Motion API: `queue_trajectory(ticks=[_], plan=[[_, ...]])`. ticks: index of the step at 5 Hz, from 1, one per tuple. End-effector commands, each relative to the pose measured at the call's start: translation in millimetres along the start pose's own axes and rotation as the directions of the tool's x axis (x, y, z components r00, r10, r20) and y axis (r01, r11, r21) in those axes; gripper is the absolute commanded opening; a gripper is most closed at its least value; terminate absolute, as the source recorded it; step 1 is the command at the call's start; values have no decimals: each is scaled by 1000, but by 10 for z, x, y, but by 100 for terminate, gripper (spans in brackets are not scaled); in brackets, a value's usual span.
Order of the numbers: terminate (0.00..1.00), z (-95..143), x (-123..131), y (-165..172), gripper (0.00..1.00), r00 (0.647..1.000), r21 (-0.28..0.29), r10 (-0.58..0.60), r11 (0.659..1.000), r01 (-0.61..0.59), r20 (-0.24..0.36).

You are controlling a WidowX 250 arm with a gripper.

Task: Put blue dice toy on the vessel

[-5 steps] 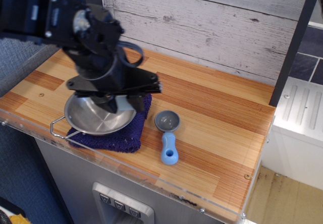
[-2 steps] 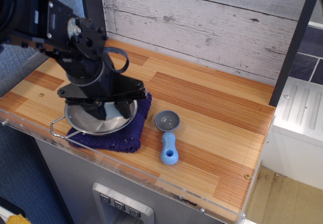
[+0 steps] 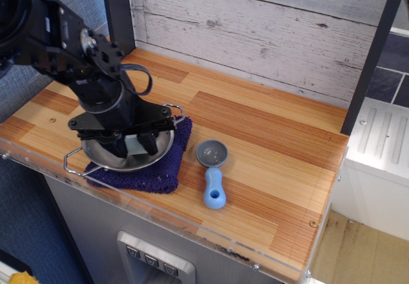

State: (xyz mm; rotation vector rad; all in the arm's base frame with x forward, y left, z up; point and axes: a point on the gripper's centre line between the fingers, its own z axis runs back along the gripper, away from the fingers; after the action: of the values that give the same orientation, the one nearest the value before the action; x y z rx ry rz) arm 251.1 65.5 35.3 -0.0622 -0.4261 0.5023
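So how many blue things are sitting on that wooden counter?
3. A dark blue cloth under the steel bowl, a blue-handled scoop right of it, and a pale blue cube between the tool's fingers inside the bowl. The arm may hide more.

The black robot arm reaches in from the upper left, its wrist bent so the gripper (image 3: 133,144) points down at a slant. Both dark fingers (image 3: 147,142) are lowered, spread a little apart with something pale between them; whether they press on it cannot be told from this view
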Motion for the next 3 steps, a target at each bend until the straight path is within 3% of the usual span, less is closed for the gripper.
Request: queue_trajectory(ticks=[1, 3], plan=[[0, 46, 150, 37, 100, 999, -30, 41, 999, -42, -20], [0, 87, 202, -5, 100, 1000, -34, 6, 999, -7, -17]])
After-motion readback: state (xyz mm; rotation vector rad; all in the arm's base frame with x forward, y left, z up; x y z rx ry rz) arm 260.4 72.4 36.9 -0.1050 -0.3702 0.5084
